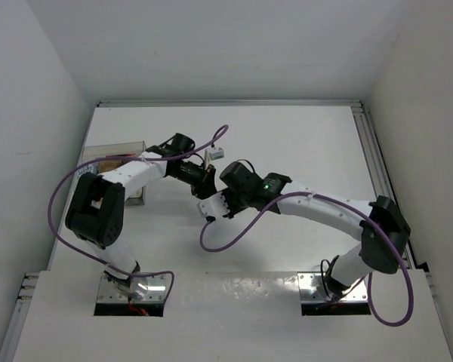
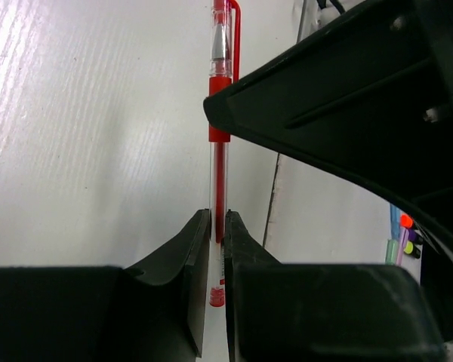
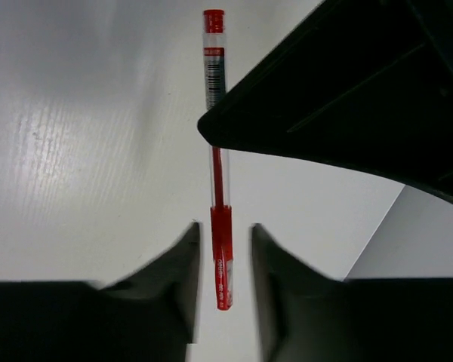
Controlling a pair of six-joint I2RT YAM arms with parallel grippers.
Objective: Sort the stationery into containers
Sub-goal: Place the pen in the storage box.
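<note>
Here the red pen [image 2: 220, 162] sits between the two end effectors near the middle of the worktop [image 1: 302, 143]. The left end effector [image 2: 217, 226] is closed on its clear barrel. The right end effector [image 3: 223, 234] stands open, one finger either side of the red grip with gaps showing. Only the right wrist view shows a barcode label [image 3: 214, 75] on the barrel and white print on the grip, too small to read. Only the left wrist view shows coloured markers [image 2: 406, 240] at its right edge. The top view alone shows the clear box [image 1: 113, 151] at far left.
</note>
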